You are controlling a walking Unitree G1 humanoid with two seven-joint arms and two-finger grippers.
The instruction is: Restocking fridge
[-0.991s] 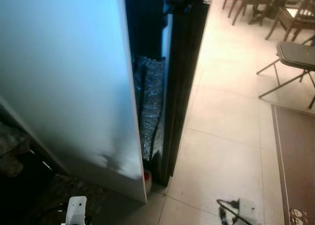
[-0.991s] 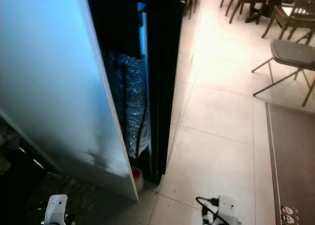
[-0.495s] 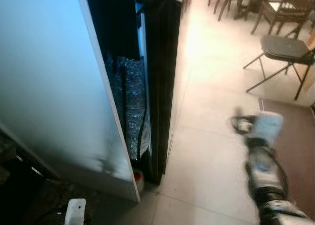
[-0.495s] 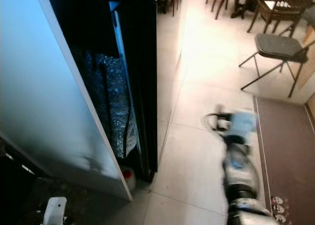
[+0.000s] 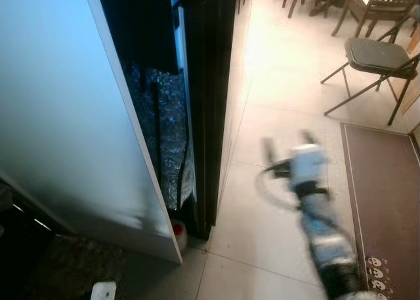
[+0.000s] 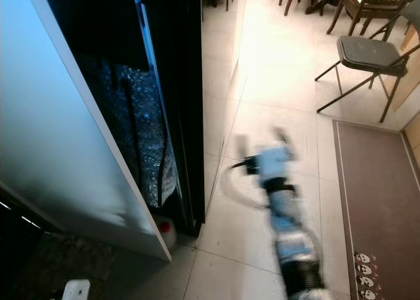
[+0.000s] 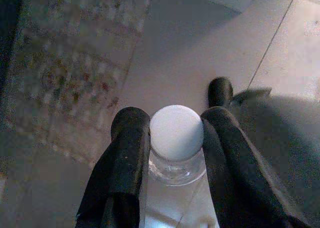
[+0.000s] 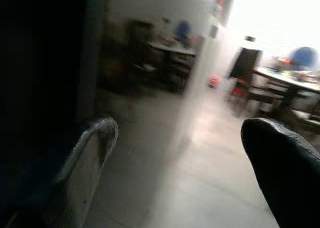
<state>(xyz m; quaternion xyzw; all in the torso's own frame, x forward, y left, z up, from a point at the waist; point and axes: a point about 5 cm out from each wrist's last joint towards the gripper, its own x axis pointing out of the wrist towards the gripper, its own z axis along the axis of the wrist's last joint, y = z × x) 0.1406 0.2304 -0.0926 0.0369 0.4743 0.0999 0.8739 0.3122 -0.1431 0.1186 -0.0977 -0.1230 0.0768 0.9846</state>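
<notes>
The fridge stands at the left: a white door panel (image 5: 59,103) beside a black edge (image 5: 210,83), with silvery bubble foil (image 5: 164,129) in the dark gap between them. My left gripper (image 7: 175,119) is shut on a clear plastic bottle with a white cap (image 7: 176,133), held low over the tiled floor. My right arm is raised and blurred over the tiles to the right of the fridge. Its gripper (image 5: 287,146) points forward past the fridge. In the right wrist view the two fingers (image 8: 95,143) stand wide apart with nothing between them.
A small red-capped container (image 5: 177,230) sits on the floor at the fridge's foot. A folding chair (image 5: 377,54) and dining chairs (image 5: 374,1) stand at the back right, and a brown mat (image 5: 387,182) lies at the right. A patterned rug (image 5: 72,267) lies at the lower left.
My right arm has risen from the picture's bottom edge and swung left towards the fridge. The camera has shifted, so the fridge sits further left.
</notes>
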